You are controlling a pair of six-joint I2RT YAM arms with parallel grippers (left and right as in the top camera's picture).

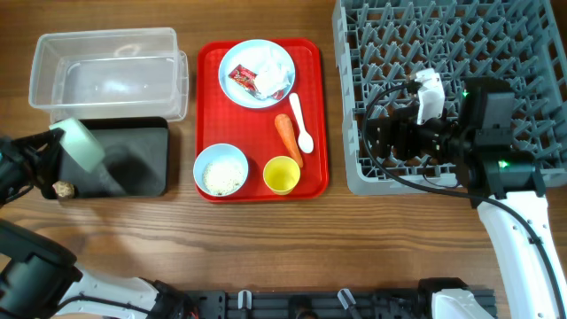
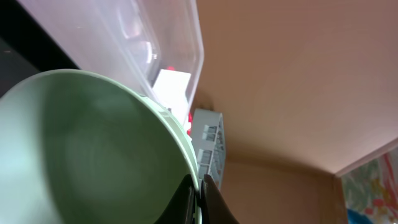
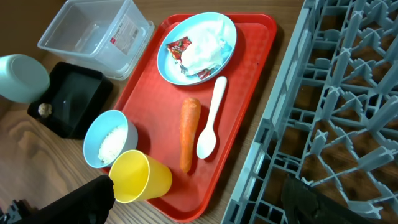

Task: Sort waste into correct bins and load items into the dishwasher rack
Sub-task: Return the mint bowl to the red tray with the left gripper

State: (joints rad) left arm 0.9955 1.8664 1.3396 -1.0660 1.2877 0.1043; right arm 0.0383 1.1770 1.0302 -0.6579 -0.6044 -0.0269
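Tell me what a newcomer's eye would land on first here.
The flat red serving tray at centre stands out, carrying an orange carrot, a small yellow cup and a round pale blue plate. The large grey plastic grid rack fills the right. Far left, the left gripper pinches a tilted pale mint bowl over the black rectangular tray.

Left arm (image 1: 19, 173) enters from the left edge; left gripper (image 2: 200, 190) is clamped on the rim of a mint bowl (image 2: 81, 155). Right arm (image 1: 518, 221) extends from lower right; right gripper (image 3: 202, 202) appears spread wide, fingertips partly cropped.
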